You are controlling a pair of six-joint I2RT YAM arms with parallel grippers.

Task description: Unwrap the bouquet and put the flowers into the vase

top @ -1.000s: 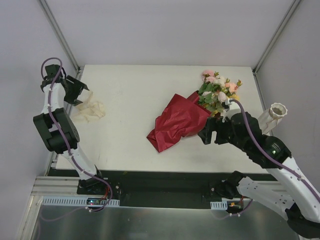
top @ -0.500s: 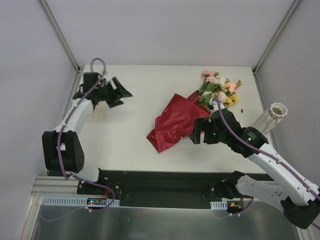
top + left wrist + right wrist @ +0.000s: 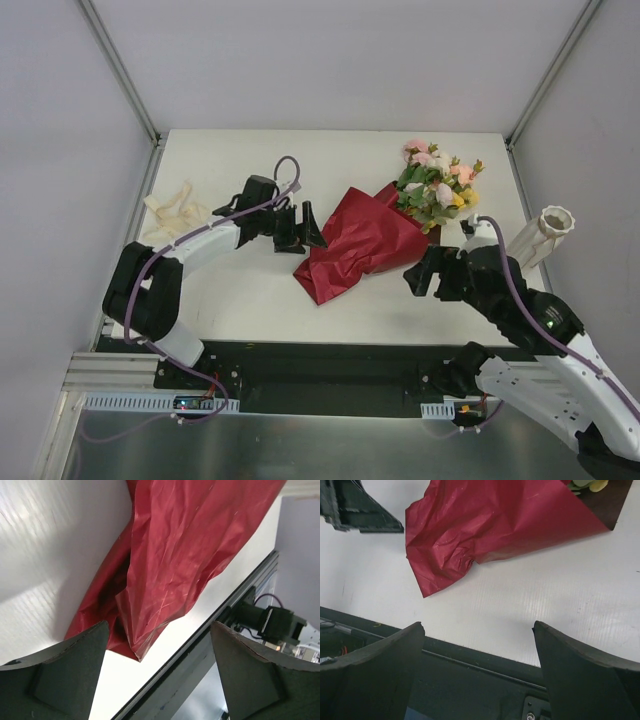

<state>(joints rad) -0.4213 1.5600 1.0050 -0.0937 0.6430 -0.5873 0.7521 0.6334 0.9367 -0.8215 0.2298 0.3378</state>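
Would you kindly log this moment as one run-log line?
left gripper: open, beside bouquet | right gripper: open, empty | ribbon: loose, far left | vase: no flowers

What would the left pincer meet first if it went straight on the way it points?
Most likely the maroon paper of the bouquet: it fills the view ahead of the open left pincer. How far off is unclear.
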